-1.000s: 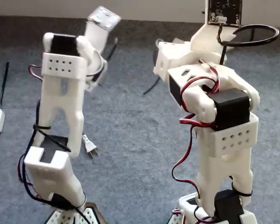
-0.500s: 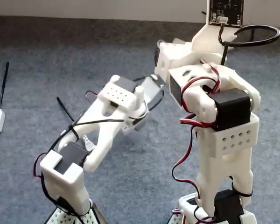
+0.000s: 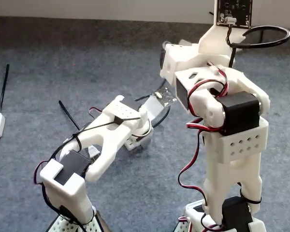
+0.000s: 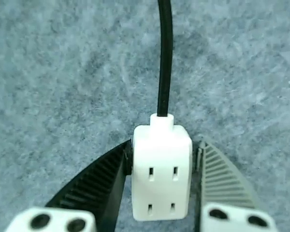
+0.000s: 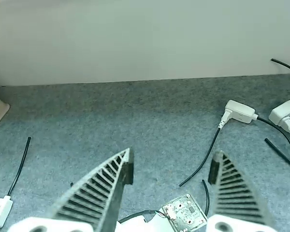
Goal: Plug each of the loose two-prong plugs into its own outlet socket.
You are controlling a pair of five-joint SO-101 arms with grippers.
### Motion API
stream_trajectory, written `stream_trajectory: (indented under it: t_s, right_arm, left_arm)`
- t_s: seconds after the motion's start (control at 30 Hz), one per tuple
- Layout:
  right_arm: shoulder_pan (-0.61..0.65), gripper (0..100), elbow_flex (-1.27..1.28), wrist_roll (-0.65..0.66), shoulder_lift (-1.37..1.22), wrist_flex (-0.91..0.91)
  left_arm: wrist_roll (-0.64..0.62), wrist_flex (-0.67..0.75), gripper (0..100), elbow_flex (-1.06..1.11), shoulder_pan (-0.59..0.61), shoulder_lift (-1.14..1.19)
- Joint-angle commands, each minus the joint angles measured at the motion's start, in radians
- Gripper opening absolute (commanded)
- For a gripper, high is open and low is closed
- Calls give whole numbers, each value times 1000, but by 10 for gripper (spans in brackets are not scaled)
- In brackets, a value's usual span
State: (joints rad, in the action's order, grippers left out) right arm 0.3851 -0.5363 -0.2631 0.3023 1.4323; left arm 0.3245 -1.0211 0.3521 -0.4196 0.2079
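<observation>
Fingers (image 4: 101, 179) of the left gripper (image 4: 164, 142) straddle a white outlet socket (image 4: 162, 179) lying on grey carpet (image 4: 48, 72), one touching it, the other just beside. The right gripper (image 5: 172, 159) hangs part open above.

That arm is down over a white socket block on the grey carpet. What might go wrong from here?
1. The left end effector straddles the white two-outlet socket block with its jaws open; opening unevenly might shove the block sideways on the grey carpet.
2. The block's black cord may be nudged as the hand leaves.
</observation>
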Motion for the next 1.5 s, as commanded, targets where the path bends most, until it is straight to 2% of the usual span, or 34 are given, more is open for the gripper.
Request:
stream_trajectory:
  t_s: [0.0,0.13,0.3,0.43,0.57,0.7,0.83,1.03,1.33,1.47]
  right_arm:
    - [-4,250,-39,11,39,2]
    - [-4,250,-39,11,39,2]
    - [-4,250,-39,11,39,2]
    - [-1,250,-39,11,39,2]
    - [24,250,-33,11,39,2]
    - [30,250,-36,11,39,2]
    - [30,250,-38,11,39,15]
    - [28,250,-38,11,39,12]
    - [28,250,-38,12,39,13]
    - [28,250,-38,12,39,13]
  left_arm:
    - [-6,-43,267,-51,-30,-62]
    - [-11,-176,267,-196,38,-147]
    - [-28,-345,267,-374,182,-266]
    - [-184,-443,267,-421,292,-358]
    - [-427,-523,267,-314,364,-429]
    - [-669,-459,267,-137,427,-453]
    - [-825,-420,268,-31,481,-463]
    - [-878,-408,267,122,481,-455]
    - [-882,-322,268,298,340,-455]
    - [-1008,-244,269,305,374,-456]
